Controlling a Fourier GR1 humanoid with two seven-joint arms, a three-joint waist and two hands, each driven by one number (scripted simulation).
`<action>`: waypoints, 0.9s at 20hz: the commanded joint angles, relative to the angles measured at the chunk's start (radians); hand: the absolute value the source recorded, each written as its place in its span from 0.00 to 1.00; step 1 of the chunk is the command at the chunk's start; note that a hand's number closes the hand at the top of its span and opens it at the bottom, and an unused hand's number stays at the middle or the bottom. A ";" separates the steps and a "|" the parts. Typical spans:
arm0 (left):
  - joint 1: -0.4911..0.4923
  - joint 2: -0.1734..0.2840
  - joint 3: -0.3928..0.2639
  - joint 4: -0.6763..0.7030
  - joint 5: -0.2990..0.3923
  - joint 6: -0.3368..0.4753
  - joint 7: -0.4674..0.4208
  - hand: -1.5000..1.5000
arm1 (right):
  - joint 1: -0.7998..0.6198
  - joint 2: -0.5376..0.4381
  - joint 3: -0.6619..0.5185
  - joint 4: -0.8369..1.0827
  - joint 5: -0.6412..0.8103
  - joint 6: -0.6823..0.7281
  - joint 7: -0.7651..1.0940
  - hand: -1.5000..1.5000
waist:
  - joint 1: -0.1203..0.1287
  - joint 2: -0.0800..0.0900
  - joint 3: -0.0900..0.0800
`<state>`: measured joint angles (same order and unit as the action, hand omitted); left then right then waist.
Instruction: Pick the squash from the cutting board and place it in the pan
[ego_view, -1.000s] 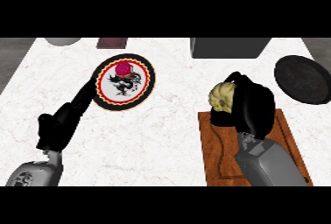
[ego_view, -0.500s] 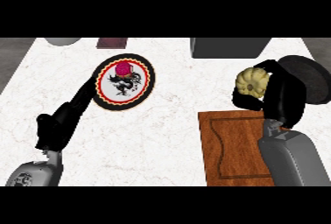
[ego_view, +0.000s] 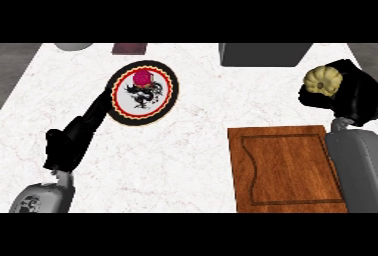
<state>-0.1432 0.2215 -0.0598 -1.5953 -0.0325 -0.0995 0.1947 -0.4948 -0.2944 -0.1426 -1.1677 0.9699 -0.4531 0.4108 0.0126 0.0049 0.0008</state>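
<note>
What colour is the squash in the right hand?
Pale yellow squash, ribbed, in the head view.

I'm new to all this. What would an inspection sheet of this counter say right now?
Surface: white marble counter.
Job's things: squash held in the right hand, off the cutting board, which lies bare; pan hidden behind hand, cannot tell.
Clutter: rooster plate; grey box, dark red item and grey object at far edge.
Hands: left hand open, resting near the plate.
Cables: nothing seen.
Surroundings: nothing seen.
</note>
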 joint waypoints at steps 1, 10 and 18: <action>-0.066 0.033 0.057 0.075 0.023 -0.036 -0.020 0.50 | -0.094 -0.076 -0.088 0.232 -0.025 -0.094 -0.114 1.00 | 0.003 0.004 0.000; -0.032 -0.022 -0.009 0.015 -0.032 -0.006 -0.009 0.50 | -0.251 -0.224 -0.245 0.697 -0.157 -0.228 -0.449 1.00 | 0.026 0.011 0.002; -0.014 -0.031 -0.015 -0.031 -0.025 -0.014 0.016 0.50 | -0.279 -0.304 -0.325 0.881 -0.220 -0.252 -0.635 1.00 | 0.047 0.019 0.005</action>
<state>-0.1719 0.1880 -0.0721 -1.6021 -0.0599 -0.1054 0.2032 -0.7553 -0.5561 -0.4293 -0.3687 0.7773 -0.6972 -0.1506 0.0478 0.0195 0.0042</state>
